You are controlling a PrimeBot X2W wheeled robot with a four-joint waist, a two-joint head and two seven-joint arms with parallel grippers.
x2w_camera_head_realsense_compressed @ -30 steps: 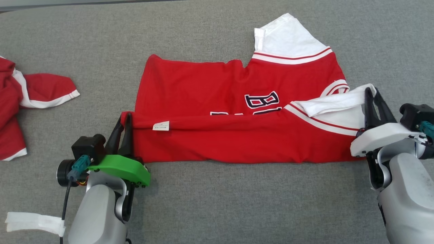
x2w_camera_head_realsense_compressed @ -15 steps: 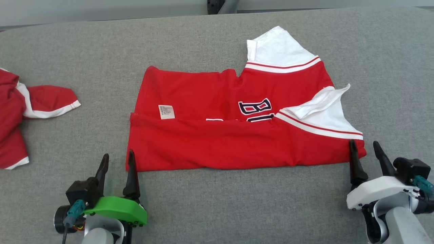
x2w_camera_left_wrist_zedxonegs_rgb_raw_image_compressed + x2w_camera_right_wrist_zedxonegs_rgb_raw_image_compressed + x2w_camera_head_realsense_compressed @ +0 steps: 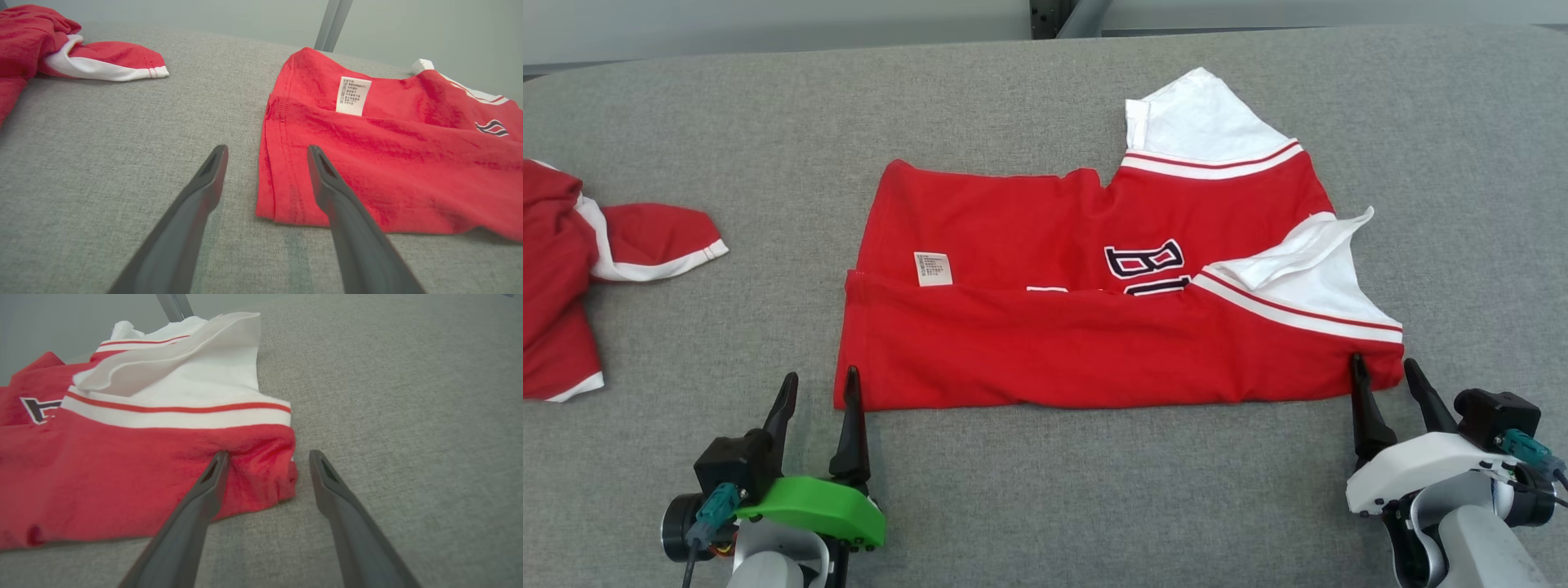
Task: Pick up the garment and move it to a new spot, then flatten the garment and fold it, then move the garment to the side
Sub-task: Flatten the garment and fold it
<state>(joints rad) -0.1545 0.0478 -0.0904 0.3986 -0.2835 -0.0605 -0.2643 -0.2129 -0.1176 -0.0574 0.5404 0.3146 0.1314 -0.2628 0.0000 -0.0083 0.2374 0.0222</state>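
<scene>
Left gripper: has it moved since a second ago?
Yes. Against the other red garment on the left, the left gripper has drawn back toward the robot, now open at the folded garment's near corner.

Red white-sleeved garment [image 3: 1094, 327], folded lengthwise, flat on table

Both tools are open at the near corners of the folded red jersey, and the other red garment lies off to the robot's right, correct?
No: the other red garment lies off to the robot's left, as the head view shows. The rest holds.
</scene>
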